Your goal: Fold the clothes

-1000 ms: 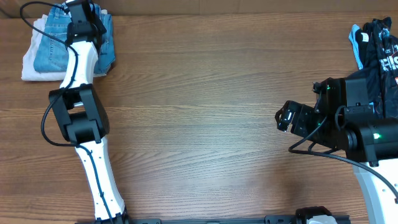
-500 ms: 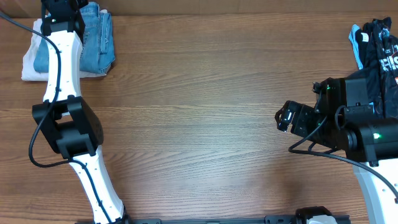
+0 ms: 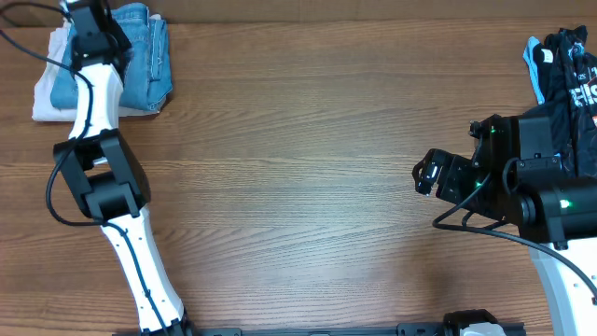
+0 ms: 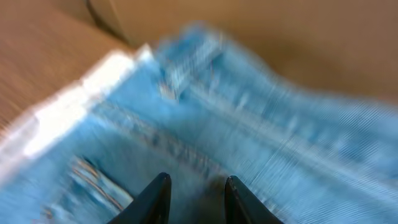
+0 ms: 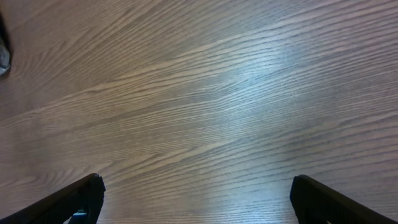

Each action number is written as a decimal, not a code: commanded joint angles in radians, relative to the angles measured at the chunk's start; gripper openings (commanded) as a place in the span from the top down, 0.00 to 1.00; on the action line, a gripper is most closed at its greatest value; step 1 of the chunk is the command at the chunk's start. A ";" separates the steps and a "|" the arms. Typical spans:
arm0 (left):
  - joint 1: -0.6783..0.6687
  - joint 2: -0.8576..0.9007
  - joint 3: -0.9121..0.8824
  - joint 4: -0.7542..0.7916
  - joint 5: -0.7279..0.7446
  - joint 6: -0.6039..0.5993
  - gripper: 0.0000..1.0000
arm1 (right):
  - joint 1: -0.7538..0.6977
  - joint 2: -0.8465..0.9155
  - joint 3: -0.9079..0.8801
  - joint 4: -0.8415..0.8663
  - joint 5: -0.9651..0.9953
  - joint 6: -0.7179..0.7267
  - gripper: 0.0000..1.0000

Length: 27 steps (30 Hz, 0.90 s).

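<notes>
The left tool (image 4: 194, 193) hangs right over the denim with its two dark fingers (image 4: 157, 198) a narrow way apart. Blue cloth shows through the gap, and nothing looks pinched between them, though the wrist view is badly blurred. From overhead, the left arm (image 3: 98, 177) is stretched long. It rises from its base at the near edge of the counter (image 3: 298, 187), bends at a black elbow, then runs up a white link to the far-left corner, where the wrist sits above the pile.

The right tool (image 5: 196, 183) is spread as wide as it goes, one finger at each lower corner of its wrist view, with only bare wood grain beneath. The right arm (image 3: 550, 201) is tucked in close at the right side, its tool pointing left across the counter and holding nothing.

The jeans (image 3: 140, 56) lie as a folded bundle in the far-left corner, partly under the left wrist. The bundle's soft ridges run from the far edge back toward the robot's side, and a stitched seam crosses the left wrist view on a slant. They rest on top of the cream trousers (image 3: 42, 98), which stick out along the left and near sides. Well apart, at the far-right edge, lies a crumpled black garment (image 3: 569, 65) with white lettering and light blue trim.
</notes>
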 commanded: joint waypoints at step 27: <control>-0.076 -0.055 0.001 0.036 0.128 0.042 0.72 | -0.006 0.038 0.024 -0.002 0.002 0.000 0.00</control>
